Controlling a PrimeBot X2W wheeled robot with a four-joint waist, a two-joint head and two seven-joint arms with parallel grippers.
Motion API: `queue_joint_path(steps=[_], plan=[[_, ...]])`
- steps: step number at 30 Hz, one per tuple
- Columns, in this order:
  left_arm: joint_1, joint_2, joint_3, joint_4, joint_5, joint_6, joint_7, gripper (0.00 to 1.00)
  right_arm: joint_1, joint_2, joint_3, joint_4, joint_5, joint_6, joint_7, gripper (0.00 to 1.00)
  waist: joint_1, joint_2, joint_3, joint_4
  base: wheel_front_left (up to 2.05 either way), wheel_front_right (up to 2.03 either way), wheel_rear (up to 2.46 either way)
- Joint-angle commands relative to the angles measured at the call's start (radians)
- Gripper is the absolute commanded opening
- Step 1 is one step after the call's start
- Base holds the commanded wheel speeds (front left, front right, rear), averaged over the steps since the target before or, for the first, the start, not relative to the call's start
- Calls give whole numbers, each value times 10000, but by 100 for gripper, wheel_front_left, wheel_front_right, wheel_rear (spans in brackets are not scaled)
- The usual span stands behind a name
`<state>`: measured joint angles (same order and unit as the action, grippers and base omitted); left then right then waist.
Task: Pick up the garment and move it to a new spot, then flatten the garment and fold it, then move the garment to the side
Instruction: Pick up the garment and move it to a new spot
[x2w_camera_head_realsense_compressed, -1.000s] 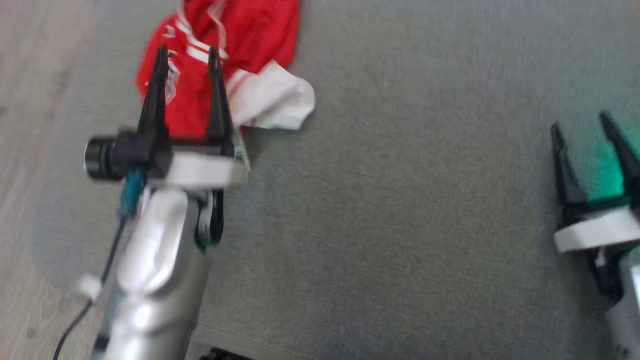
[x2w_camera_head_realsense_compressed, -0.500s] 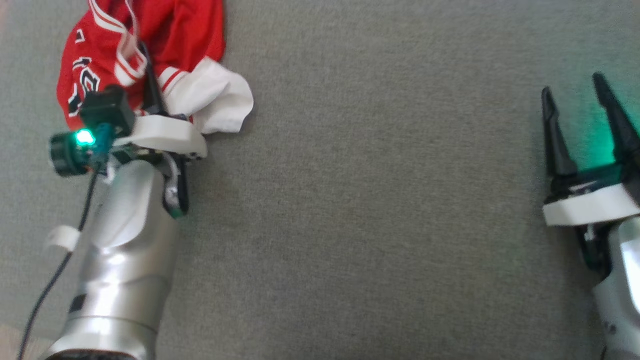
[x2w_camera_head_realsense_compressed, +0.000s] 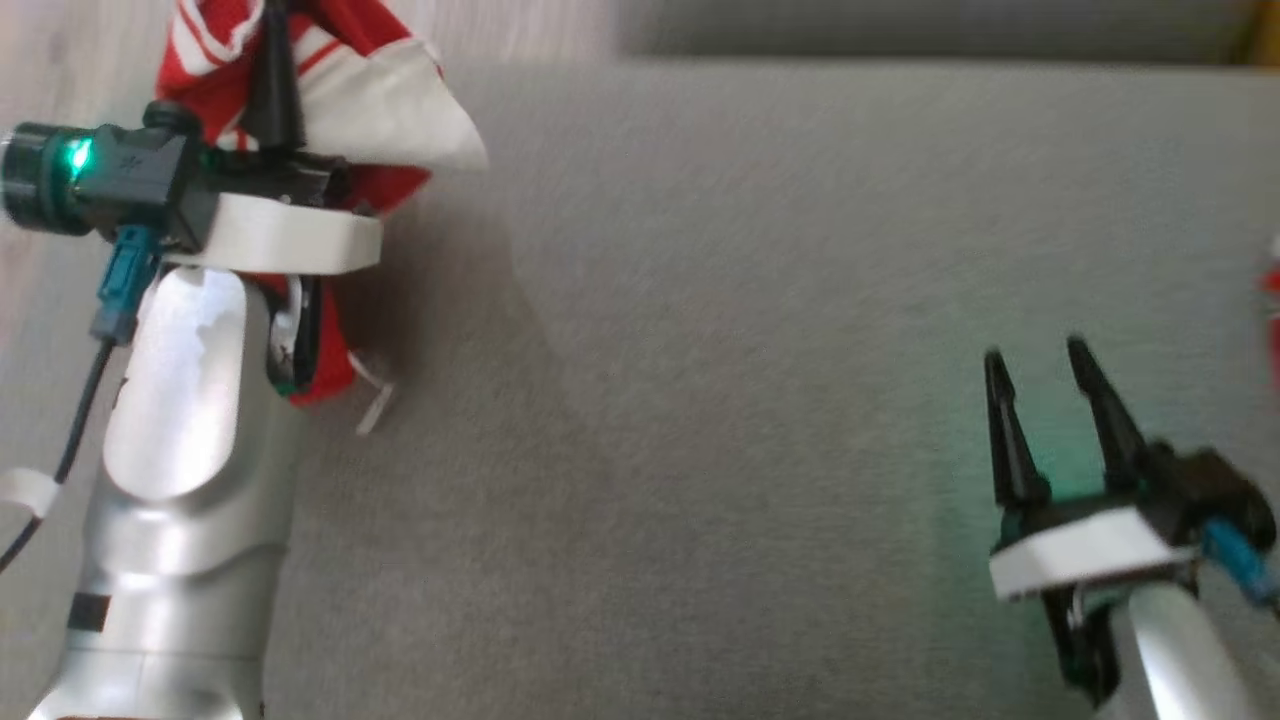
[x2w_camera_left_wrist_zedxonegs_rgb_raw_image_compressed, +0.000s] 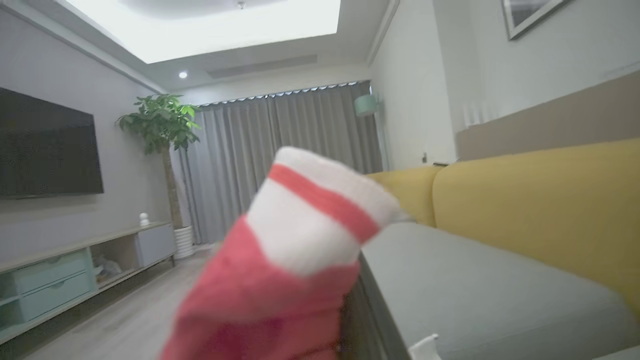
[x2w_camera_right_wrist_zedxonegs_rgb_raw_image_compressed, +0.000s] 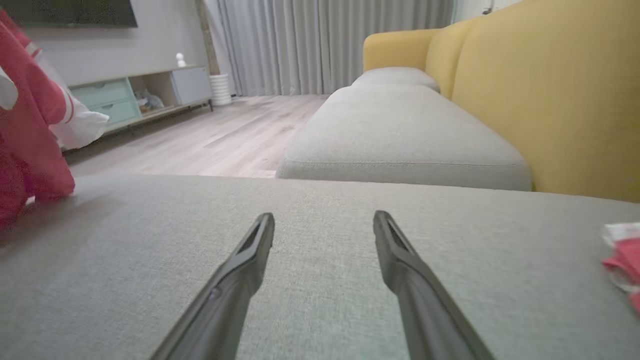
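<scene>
While the left gripper (x2w_camera_head_realsense_compressed: 272, 70) sits at the upper left of the head view, the red and white garment (x2w_camera_head_realsense_compressed: 400, 110) hangs bunched around its dark fingers, with a white fold spreading to the right and a red tail drooping beside the silver forearm. Only one finger stands out against the cloth there, so the grip itself is mostly hidden, but the garment is carried by that gripper above the grey cushion (x2w_camera_head_realsense_compressed: 700, 400) and throws a shadow on it. In the left wrist view the garment (x2w_camera_left_wrist_zedxonegs_rgb_raw_image_compressed: 300, 250) rises from the bottom centre, red below and white with a red stripe at the top, covering the fingers entirely; the yellow sofa back (x2w_camera_left_wrist_zedxonegs_rgb_raw_image_compressed: 540, 200) runs along the right, and grey curtains (x2w_camera_left_wrist_zedxonegs_rgb_raw_image_compressed: 280, 150) and a potted plant (x2w_camera_left_wrist_zedxonegs_rgb_raw_image_compressed: 160, 120) stand in the upper middle and upper left. The right gripper (x2w_camera_head_realsense_compressed: 1034, 352) is moving at the lower right of the head view, its two fingers spread wide and holding nothing. In the right wrist view that gripper (x2w_camera_right_wrist_zedxonegs_rgb_raw_image_compressed: 324, 215) points across the grey cushion (x2w_camera_right_wrist_zedxonegs_rgb_raw_image_compressed: 125, 240), and the garment (x2w_camera_right_wrist_zedxonegs_rgb_raw_image_compressed: 30, 150) hangs at the left edge. A small red and white item (x2w_camera_right_wrist_zedxonegs_rgb_raw_image_compressed: 622, 255) lies at the right edge, too blurred to identify.
</scene>
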<state>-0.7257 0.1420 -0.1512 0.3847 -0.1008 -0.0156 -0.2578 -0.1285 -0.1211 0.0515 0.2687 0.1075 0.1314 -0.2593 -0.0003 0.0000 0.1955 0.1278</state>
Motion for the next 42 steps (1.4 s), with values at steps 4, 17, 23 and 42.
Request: queue_joint_path(steps=[4, 17, 23, 42], plan=[[-1198, 245, 203, -280, -673, -598, 319, 0, 505, 349, -55, -736, 100, -7, -24, 100, 3, 0, -2046, -1729, 0, 0, 0], [-2401, -97, -489, -140, -2385, -1104, 1376, 0, 752, 641, 84, -795, 61, -7, -24, 100, 3, 0, -2311, -3877, 0, 0, 0], [-1212, -118, -1237, 378, -2237, -1124, 1167, 0, 741, 684, 201, -832, 128, -7, -24, 100, 3, 0, -1926, -4503, 0, 0, 0], [3348, -598, -2711, -31, -996, -553, -36, 100, -164, 707, 1432, -513, 701, -7, -24, 100, 3, 0, -176, -3508, 0, 0, 0]])
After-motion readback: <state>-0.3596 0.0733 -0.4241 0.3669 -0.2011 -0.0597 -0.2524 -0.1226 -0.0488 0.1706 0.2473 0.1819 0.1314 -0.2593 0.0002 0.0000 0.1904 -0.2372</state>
